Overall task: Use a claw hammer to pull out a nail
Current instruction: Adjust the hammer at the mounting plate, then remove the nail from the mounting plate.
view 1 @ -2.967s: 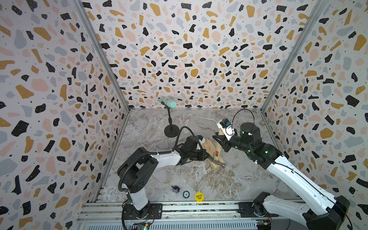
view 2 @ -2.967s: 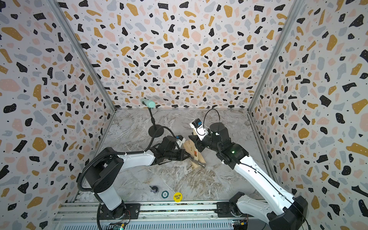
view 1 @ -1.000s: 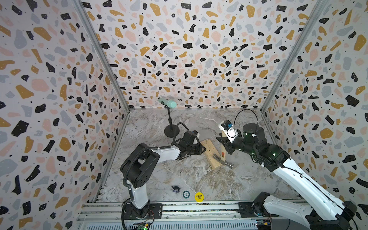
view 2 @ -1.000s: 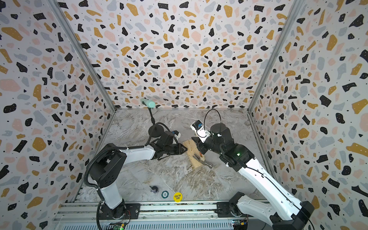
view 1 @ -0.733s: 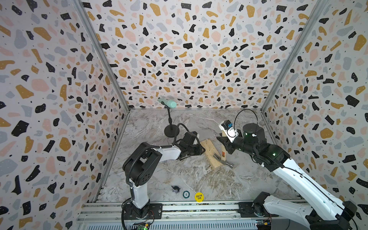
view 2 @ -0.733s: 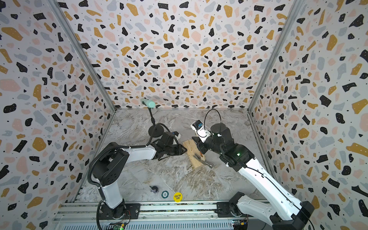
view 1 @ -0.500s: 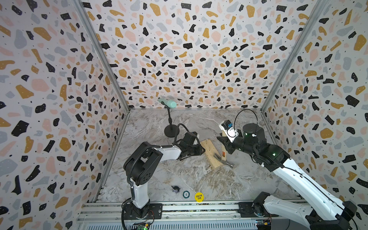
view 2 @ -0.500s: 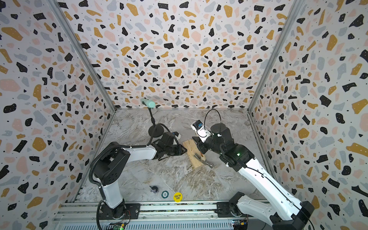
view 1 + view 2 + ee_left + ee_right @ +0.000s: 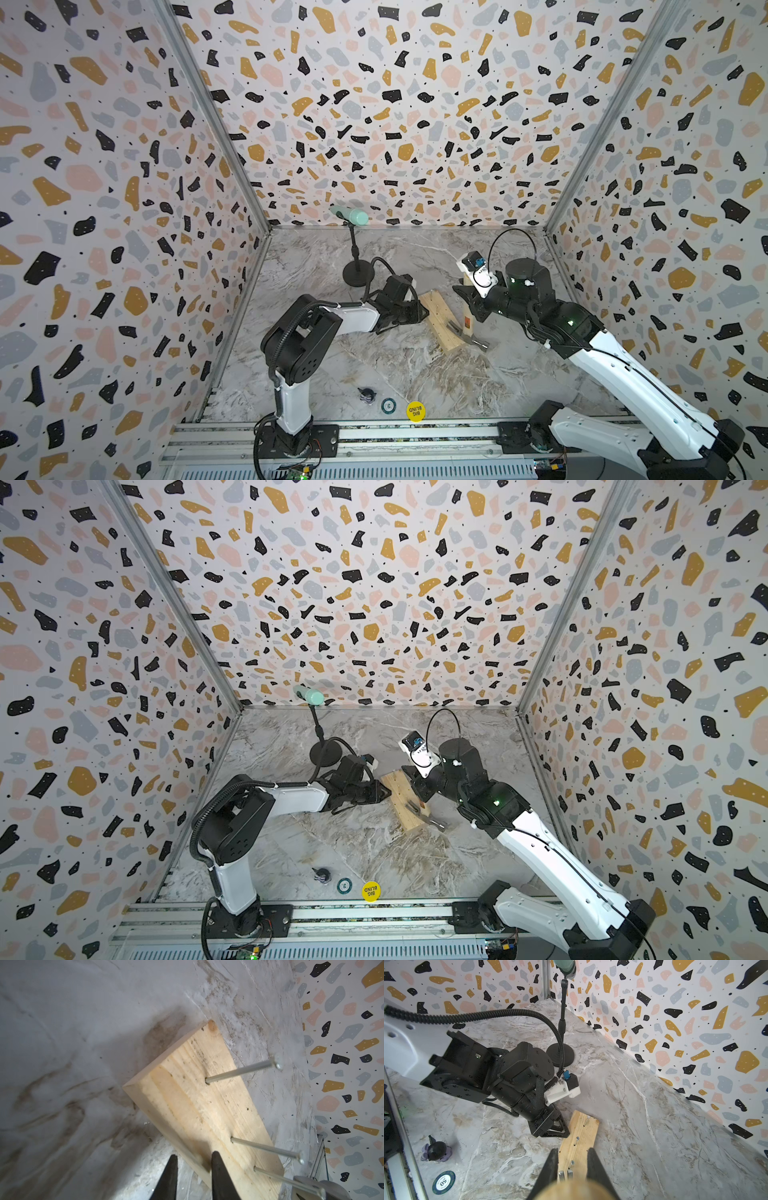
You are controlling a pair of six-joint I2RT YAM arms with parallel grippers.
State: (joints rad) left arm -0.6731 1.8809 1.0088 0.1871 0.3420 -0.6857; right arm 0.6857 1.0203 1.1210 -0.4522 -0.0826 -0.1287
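Marble tabletop [image 9: 395,365] nearest, terrazzo walls [image 9: 374,104] beyond. Wood block [image 9: 440,320] at centre. My right gripper [image 9: 573,1149] clamps the hammer [image 9: 467,322] by its handle, claw at the block's 5 o'clock end, just beside a nail [image 9: 572,1162]. My left gripper [image 9: 194,1155] sits low at the block's 9 o'clock edge, fingers narrowly apart.

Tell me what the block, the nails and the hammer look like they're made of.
The block: bare pale wood, maybe pine, with visible grain and a knot. The nails: thin grey metal, probably steel, with a dull shine. The hammer: pale wooden handle with a silvery metal head, likely steel.
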